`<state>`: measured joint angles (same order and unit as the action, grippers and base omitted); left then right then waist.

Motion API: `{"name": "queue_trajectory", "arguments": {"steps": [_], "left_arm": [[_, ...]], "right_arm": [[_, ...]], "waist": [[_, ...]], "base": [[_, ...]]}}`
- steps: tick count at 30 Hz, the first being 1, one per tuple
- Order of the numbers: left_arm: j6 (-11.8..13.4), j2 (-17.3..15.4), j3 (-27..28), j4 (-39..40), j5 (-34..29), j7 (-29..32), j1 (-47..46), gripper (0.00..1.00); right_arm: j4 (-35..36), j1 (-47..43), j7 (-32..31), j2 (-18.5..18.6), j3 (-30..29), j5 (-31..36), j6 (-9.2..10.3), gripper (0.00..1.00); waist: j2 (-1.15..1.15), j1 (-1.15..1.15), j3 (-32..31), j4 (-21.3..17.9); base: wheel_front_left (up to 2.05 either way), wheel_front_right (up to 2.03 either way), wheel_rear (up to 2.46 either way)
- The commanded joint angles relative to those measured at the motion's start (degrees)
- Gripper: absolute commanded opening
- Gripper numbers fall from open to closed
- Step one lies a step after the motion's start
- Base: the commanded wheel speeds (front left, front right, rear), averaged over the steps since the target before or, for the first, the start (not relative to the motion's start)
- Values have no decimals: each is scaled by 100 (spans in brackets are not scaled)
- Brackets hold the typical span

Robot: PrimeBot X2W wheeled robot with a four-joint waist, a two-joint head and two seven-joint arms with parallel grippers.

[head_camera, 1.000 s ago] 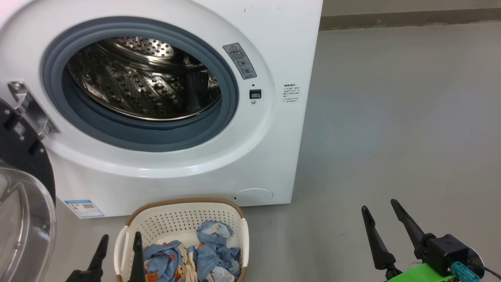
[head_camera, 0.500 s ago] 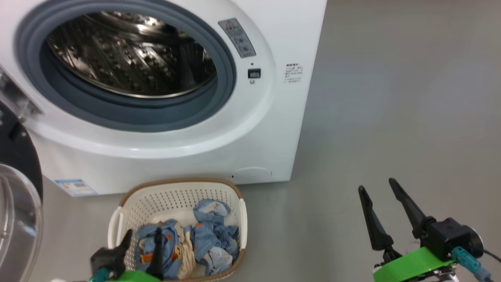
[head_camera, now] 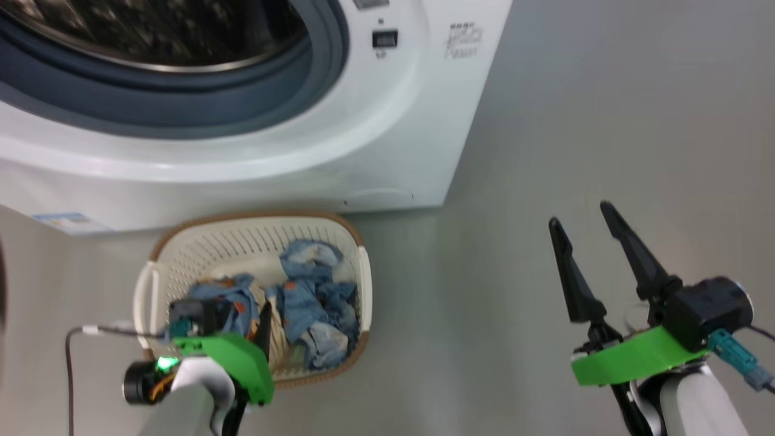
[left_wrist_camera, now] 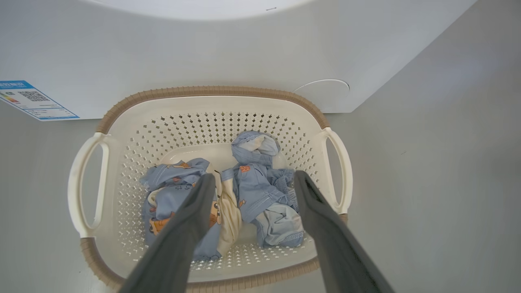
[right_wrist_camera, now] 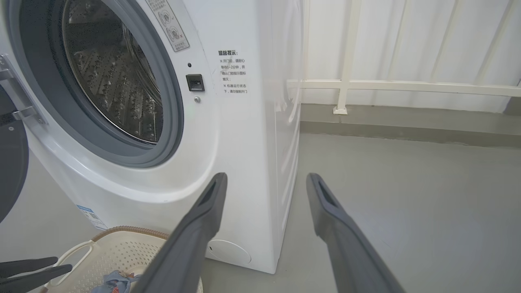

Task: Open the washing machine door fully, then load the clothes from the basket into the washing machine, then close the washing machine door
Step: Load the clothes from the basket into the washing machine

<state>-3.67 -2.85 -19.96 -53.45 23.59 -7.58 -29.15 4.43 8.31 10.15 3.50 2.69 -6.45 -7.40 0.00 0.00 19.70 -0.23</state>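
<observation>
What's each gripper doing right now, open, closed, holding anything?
Left gripper: open, empty, over the clothes in the basket.
Right gripper: open, holding nothing.

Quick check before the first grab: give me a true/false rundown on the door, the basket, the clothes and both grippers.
1. The washing machine door stands open, baring the drum. True.
2. The basket sits on the floor in front of the washing machine. True.
3. The basket is empty. False: the clothes lie in it as two bundles.
4. The left gripper hangs open over the basket, gripping nothing. True.
5. The right gripper is shut on a garment. False: it is open and empty, over bare floor to the right of the machine.
</observation>
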Motion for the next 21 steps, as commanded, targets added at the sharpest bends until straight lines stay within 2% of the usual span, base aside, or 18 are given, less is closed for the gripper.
{"name": "queue_trajectory", "arguments": {"steps": [1, 10, 21], "left_arm": [[-86, -84, 118, -140, 59, -43, -264, 100], [-290, -21, -6, -1302, 306, -8, -1434, 100], [-370, -102, 49, -1852, 653, 330, -2280, 100]], "right_arm": [[189, 166, 24, 23, 168, 47, -9, 100], [303, 723, 146, 71, 327, -1, -9, 100], [422, 1215, 289, 77, 436, -55, -9, 100]], "waist": [[0, 0, 723, -170], [0, 0, 1854, -423], [0, 0, 2928, -660]], "base": [[0, 0, 0], [0, 0, 0], [0, 0, 0]]}}
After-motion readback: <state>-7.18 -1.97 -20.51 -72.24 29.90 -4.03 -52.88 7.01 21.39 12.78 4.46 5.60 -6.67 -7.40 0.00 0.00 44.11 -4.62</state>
